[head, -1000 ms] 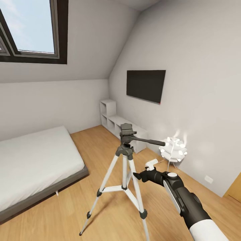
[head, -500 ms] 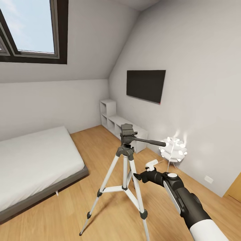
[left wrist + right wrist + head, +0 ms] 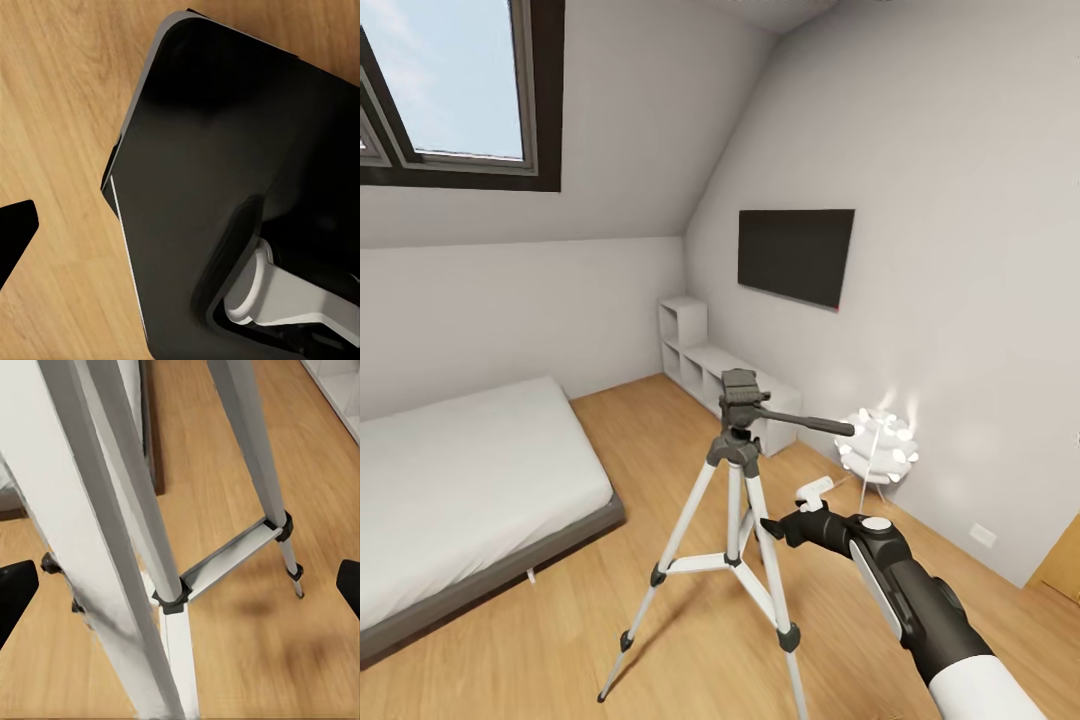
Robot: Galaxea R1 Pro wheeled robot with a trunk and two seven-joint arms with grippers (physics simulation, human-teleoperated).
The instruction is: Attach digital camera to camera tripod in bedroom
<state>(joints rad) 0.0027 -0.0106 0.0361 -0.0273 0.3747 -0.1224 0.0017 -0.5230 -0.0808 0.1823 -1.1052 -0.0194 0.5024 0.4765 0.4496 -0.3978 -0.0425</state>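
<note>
while the camera tripod (image 3: 738, 470) stands on wood floor (image 3: 690, 640), the right hand (image 3: 772, 527) beside it gapes, empty.

Tripod blocks the path straight ahead of the right gripper.
Right gripper (image 3: 765, 524) sits just beside the camera tripod (image 3: 732, 520) legs, fingertips spread wide in the wrist view. Open wood floor (image 3: 690, 660) around the legs; bed (image 3: 460, 480) at left, lamp (image 3: 877, 446) and shelves (image 3: 695, 365) along the right wall.
</note>
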